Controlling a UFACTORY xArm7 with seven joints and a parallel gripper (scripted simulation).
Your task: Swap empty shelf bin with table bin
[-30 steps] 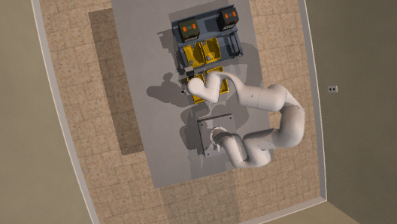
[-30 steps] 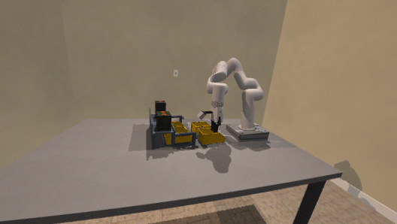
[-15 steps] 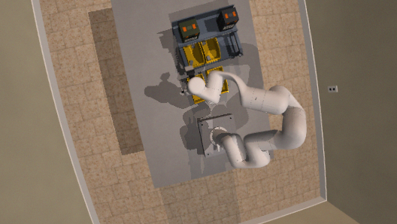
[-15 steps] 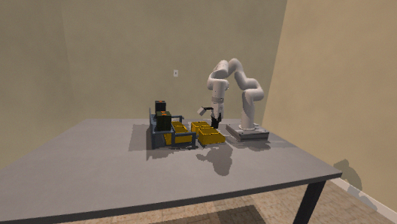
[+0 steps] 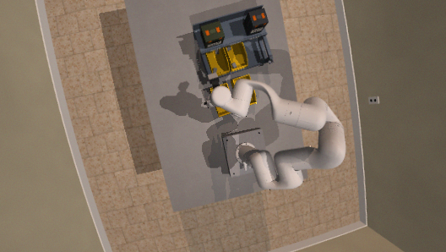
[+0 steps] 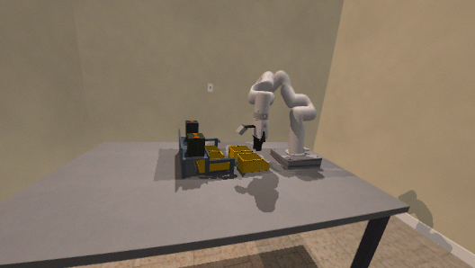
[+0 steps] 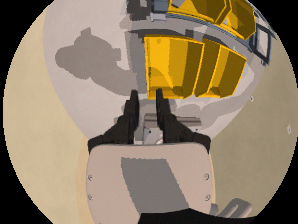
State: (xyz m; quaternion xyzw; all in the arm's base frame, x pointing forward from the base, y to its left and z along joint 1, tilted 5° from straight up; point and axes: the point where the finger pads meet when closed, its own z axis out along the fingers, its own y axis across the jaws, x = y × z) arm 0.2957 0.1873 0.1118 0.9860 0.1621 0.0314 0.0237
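Two yellow bins (image 5: pixel 222 111) (image 6: pixel 253 164) (image 7: pixel 167 62) on the table (image 5: pixel 186 169) (image 6: pixel 135 202) (image 7: pixel 107 30)

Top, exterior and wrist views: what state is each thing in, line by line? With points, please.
Gripper (image 6: pixel 257 147) (image 7: pixel 147 97): jaws part-open, holding nothing, above the table bins.
Left table bin (image 5: pixel 223 111) (image 6: pixel 254 164) (image 7: pixel 165 60): upright, open-topped.
Right table bin (image 5: pixel 253 97) (image 6: pixel 239 150) (image 7: pixel 229 70): upright, open-topped; contents unclear.
Left shelf bin (image 5: pixel 214 63) (image 6: pixel 216 166) (image 7: pixel 192 9): in the rack, open-topped.
Right shelf bin (image 5: pixel 237 56) (image 6: pixel 211 148) (image 7: pixel 243 21): likewise.
Rack (image 5: pixel 230 39) (image 6: pixel 183 169) (image 7: pixel 268 56): standing upright.
Two dark boxes (image 5: pixel 212 35) (image 6: pixel 196 146): upright on the upper board.
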